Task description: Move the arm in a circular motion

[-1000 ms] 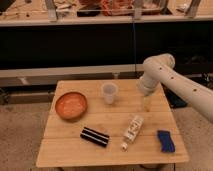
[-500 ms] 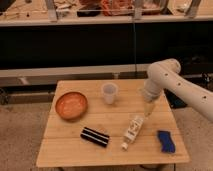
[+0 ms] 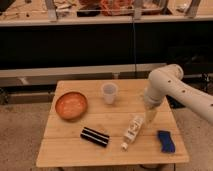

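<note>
The white arm [image 3: 172,89] of thick rounded segments comes in from the right edge and bends at a bulbous joint above the table's right side. Its narrow pale tip, the gripper [image 3: 150,117], points down and hangs well above the wooden table [image 3: 112,120], near a lying white bottle [image 3: 132,131]. It holds nothing that I can see.
On the table are an orange bowl [image 3: 71,105] at the left, a translucent cup [image 3: 109,93] at the back middle, a black striped bar [image 3: 95,136] at the front and a blue object [image 3: 166,141] at the front right. A dark shelf unit stands behind.
The arm's joint and tip have swung towards the front and slightly right, from near the table's back right towards the white bottle. The objects on the table have not moved.
</note>
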### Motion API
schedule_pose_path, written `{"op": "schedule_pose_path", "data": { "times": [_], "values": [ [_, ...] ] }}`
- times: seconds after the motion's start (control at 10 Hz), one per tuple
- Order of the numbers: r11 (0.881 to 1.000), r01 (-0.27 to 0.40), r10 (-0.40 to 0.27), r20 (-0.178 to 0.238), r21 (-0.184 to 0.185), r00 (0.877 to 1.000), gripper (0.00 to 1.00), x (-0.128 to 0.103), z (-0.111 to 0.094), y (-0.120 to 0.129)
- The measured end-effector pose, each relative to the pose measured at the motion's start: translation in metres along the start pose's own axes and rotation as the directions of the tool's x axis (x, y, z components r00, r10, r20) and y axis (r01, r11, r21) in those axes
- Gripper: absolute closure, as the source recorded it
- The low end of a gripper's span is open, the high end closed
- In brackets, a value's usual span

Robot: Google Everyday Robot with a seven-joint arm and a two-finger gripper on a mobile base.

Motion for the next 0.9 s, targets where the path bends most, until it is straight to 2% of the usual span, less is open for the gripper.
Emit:
{"op": "schedule_pose_path", "data": {
  "times": [0.1, 0.4, 0.5, 0.8, 0.9],
  "values": [
    [1.000, 0.018, -0.018, -0.004, -0.007, 1.000, 0.20, -0.015, 0.000, 0.005],
    [0.999, 0.046, -0.047, -0.019, -0.017, 0.999, 0.20, -0.032, 0.000, 0.012],
    [0.998, 0.059, -0.059, -0.022, -0.023, 0.998, 0.20, -0.045, 0.001, 0.016],
    [0.992, 0.122, -0.122, -0.026, -0.028, 0.992, 0.20, -0.077, 0.002, 0.007],
    [0.990, 0.137, -0.138, -0.037, -0.033, 0.990, 0.20, -0.080, 0.002, 0.006]
  ]
}}
